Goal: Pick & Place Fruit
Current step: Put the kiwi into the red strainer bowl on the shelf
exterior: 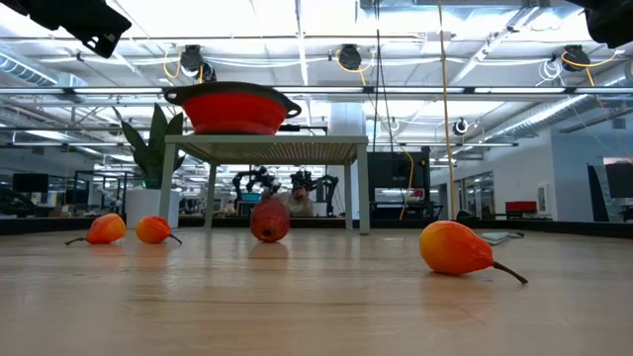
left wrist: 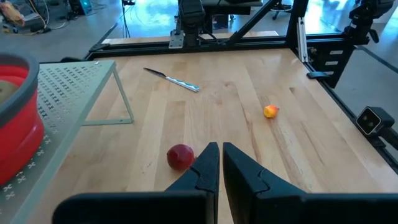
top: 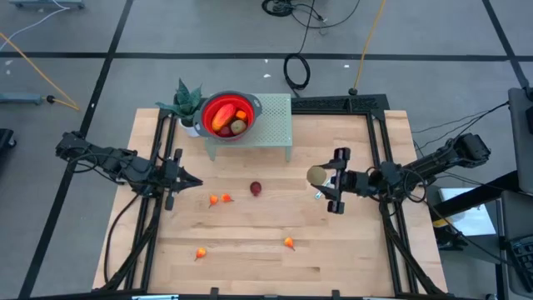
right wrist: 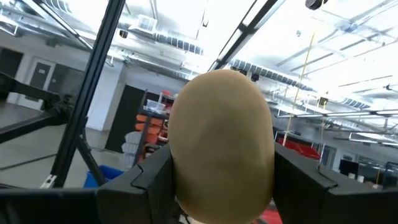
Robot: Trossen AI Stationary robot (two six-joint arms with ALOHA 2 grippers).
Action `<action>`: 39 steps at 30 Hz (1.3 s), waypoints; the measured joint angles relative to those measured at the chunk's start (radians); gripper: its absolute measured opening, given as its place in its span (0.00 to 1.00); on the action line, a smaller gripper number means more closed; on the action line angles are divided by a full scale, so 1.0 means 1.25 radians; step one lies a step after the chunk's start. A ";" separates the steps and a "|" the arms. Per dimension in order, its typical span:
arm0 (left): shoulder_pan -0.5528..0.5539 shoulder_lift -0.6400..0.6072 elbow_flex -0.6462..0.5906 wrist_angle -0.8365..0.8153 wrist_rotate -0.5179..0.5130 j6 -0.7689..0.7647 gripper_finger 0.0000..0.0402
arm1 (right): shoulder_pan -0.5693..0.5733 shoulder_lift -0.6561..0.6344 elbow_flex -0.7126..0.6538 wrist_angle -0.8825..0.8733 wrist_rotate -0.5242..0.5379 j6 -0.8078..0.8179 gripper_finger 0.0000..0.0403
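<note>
While upright (long axis) — right gripper point(right wrist: 217, 180) clasps oval fruit point(right wrist: 221, 143).

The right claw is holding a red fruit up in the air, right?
Not red. The right claw is holding a brownish-tan fruit up in the air, as the right wrist view shows. The red fruit lies on the table.

The surface point(top: 266, 250) is being viewed from overhead and at board level; a dark red fruit point(top: 256, 189) is being shared by the overhead, low and left wrist views.
</note>
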 joint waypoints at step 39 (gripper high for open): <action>0.000 0.000 0.000 0.062 0.001 -0.055 0.05 | 0.013 -0.002 0.000 0.229 -0.632 0.487 0.51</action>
